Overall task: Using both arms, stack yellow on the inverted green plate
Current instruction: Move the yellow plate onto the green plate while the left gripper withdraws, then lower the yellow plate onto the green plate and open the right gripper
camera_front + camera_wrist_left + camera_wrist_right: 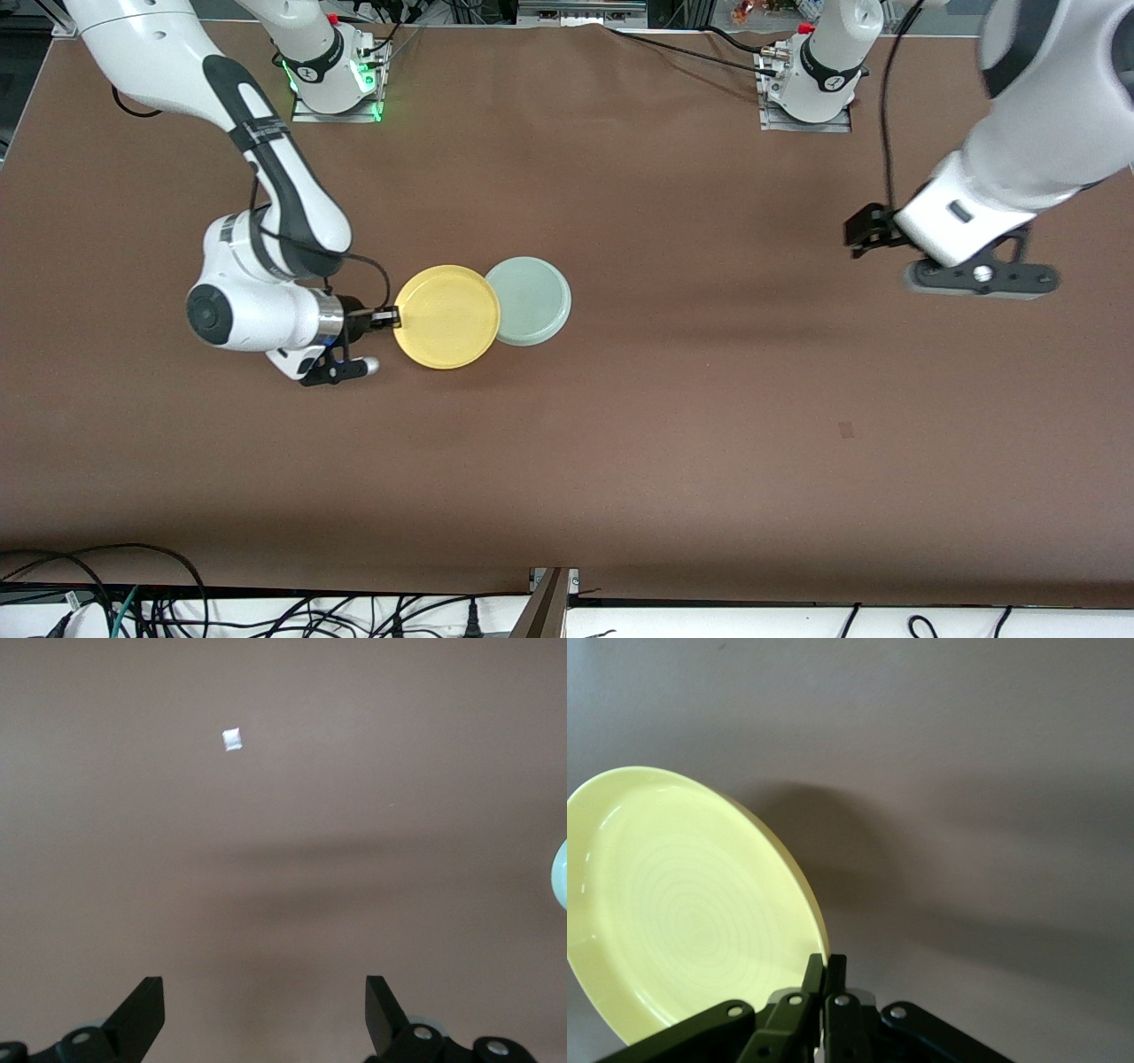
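The round, glossy yellow plate (446,316) is pinched at its rim by the right claw (387,317), overlapping the upside-down pale green plate (532,301) mid-worktop (620,425). The left claw (864,232) moves spread over the worktop's left-arm end.

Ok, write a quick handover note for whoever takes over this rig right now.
Right gripper: shut on the rim of the yellow plate, at the edge toward the right arm's end of the table.
Left gripper: open, moving over bare table toward the left arm's end.
Green plate: lies upside down on the table; the yellow plate overlaps its edge.
Done: green plate inverted, yellow plate gripped.
Left: carry the yellow plate fully over the green plate, set it down centred, release.
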Tool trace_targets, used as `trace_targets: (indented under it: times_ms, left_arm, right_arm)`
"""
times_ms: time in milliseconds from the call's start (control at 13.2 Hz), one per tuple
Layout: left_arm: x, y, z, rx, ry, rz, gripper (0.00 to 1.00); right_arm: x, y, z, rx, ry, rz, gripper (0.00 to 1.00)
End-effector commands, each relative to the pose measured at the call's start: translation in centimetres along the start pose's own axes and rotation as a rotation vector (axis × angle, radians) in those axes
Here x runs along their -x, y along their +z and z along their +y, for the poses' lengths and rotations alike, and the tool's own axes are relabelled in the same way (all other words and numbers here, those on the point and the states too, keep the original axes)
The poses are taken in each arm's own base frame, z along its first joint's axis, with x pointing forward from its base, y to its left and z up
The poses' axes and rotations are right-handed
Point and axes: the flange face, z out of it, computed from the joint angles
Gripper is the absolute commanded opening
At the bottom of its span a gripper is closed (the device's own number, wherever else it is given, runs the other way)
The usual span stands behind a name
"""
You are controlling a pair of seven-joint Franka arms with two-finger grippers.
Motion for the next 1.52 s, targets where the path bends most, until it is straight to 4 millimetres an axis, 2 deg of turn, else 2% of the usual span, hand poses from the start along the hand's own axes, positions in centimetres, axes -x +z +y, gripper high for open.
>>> trace_targets:
  times_ms: [0,76,227,303,455,531,682,986,1441]
  left_arm:
    - [3.9,1.3,-4.1,0.046,-0.025,-0.032,1.0]
    - [4.7,1.7,-6.2,0.05,-0.057,-0.041,1.0]
    - [6.2,2.3,-8.7,0.05,-0.081,-0.035,1.0]
    - [7.0,2.5,-10.0,0.058,-0.092,-0.024,1.0]
    - [8.4,3.1,-11.1,0.052,-0.095,0.006,1.0]
    - [9.0,3.0,-11.0,0.035,-0.087,0.02,1.0]
    - [8.8,3.1,-10.2,0.025,-0.076,0.014,1.0]
    - [8.5,3.1,-10.6,0.007,-0.078,0.015,1.0]
    - [8.3,2.7,-11.3,0.008,-0.093,0.034,1.0]
  right_arm:
    - [3.4,1.7,-2.3,0.002,0.026,0.039,0.0]
    - [3.9,2.5,-3.7,-0.003,0.042,0.05,0.0]
    - [4.8,3.8,-5.7,-0.012,0.064,0.065,0.0]
    - [5.3,4.6,-6.0,-0.011,0.063,0.071,0.0]
    - [6.1,6.0,-6.1,-0.009,0.06,0.085,0.0]
    - [6.3,6.6,-6.2,-0.011,0.067,0.09,0.0]
    - [6.4,7.2,-7.1,-0.021,0.089,0.094,0.0]
    - [6.7,8.7,-9.2,-0.026,0.093,0.112,0.0]
    - [6.7,9.5,-9.1,-0.028,0.095,0.11,0.0]
